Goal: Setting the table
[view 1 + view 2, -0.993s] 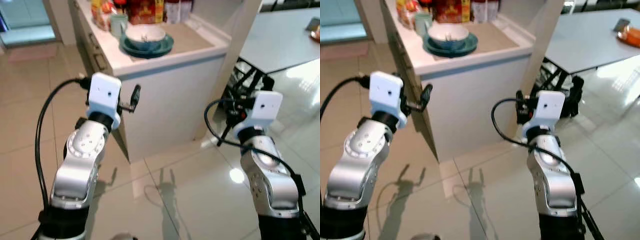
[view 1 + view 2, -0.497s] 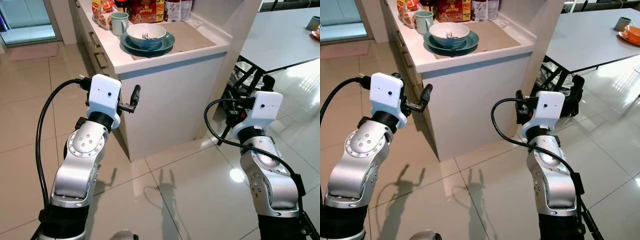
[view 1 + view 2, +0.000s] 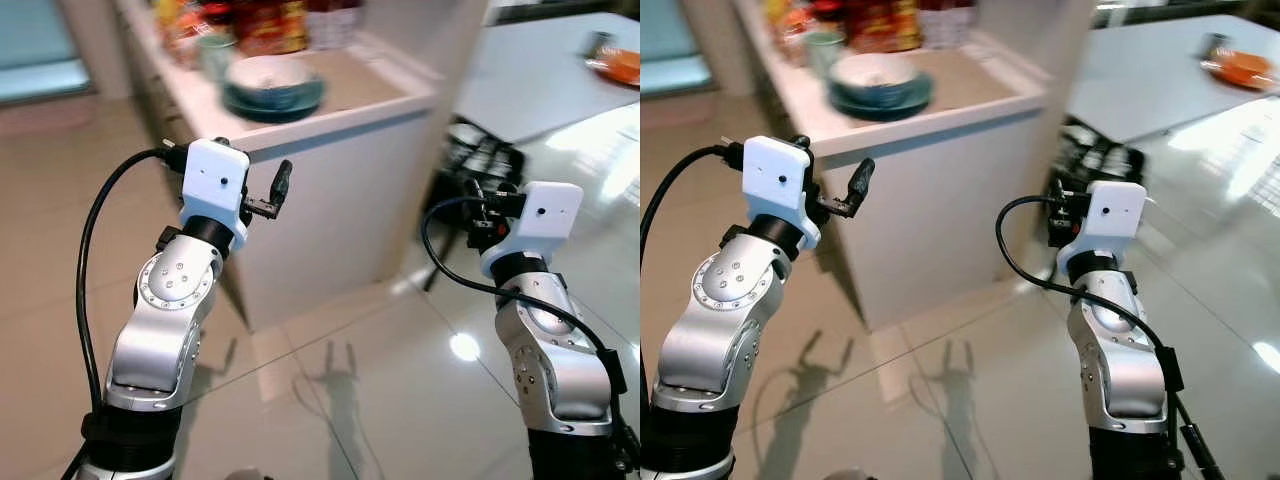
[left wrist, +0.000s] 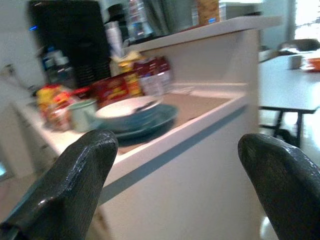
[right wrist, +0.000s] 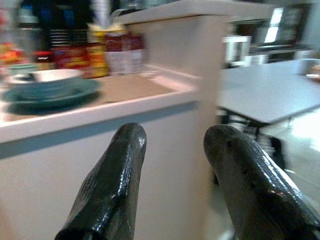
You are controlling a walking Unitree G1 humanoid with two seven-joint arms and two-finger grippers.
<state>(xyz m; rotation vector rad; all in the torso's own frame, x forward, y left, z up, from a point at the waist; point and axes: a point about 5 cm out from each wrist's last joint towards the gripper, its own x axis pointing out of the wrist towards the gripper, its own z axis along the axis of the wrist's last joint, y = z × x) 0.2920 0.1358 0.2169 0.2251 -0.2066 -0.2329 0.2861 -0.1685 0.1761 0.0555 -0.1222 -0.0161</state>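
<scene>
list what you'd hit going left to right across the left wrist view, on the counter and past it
snack packets → green mug → white bowl stacked on the teal plate → bare counter edge → grey dining table. The left gripper's two black fingers frame the near corners.

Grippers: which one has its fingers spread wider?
The left gripper: its fingers stand far apart, while the right gripper shows a narrower gap.

Bowl (image 3: 268,73) on plate (image 3: 274,98) atop counter (image 3: 330,95) — both arms raised, blurred.
</scene>
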